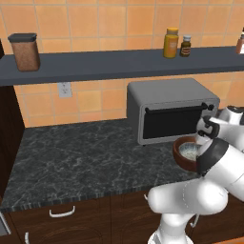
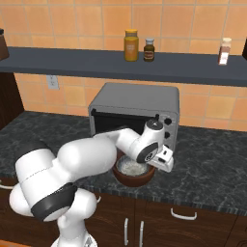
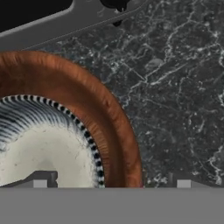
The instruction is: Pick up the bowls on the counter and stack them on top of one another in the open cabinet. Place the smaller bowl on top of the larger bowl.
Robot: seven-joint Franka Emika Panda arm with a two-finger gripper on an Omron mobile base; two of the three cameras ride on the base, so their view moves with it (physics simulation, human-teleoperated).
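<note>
The larger bowl, deep and reddish-brown, sits on the black marbled counter just in front of the microwave. Inside it rests the smaller bowl, pale with a ribbed rim. My gripper hangs open over the brown bowl's right rim. One fingertip is above the small bowl and the other is above the counter, so the jaws straddle the brown wall. They hold nothing. The open cabinet is the grey shelf board above.
A grey microwave stands right behind the bowls. The shelf carries a brown-filled jar at the left, an orange bottle, a small dark bottle and a shaker. Wood doors run under the counter.
</note>
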